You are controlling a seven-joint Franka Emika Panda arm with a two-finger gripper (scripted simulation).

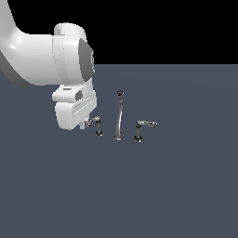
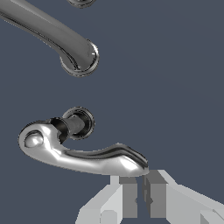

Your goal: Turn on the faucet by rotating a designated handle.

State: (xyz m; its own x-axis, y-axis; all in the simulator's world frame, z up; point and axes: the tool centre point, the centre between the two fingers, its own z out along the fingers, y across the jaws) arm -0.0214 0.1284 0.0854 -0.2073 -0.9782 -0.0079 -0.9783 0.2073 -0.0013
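The small chrome faucet (image 1: 119,116) stands on the flat dark grey floor (image 1: 176,186), its tall thin curved spout (image 2: 52,35) in the middle. The designated chrome lever handle (image 2: 83,155) sits on the exterior view's left of the spout, its mirror-twin handle (image 1: 142,128) on the opposite side. The white gripper (image 2: 139,186) hangs at the designated handle's arm tip; its fingers (image 2: 129,197) are nearly together with a narrow gap, holding nothing.

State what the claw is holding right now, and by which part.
Nothing is held. The claw sits nearly shut beside the tip of the handle, with only a narrow empty gap between its fingers; none of the lever lies inside it.
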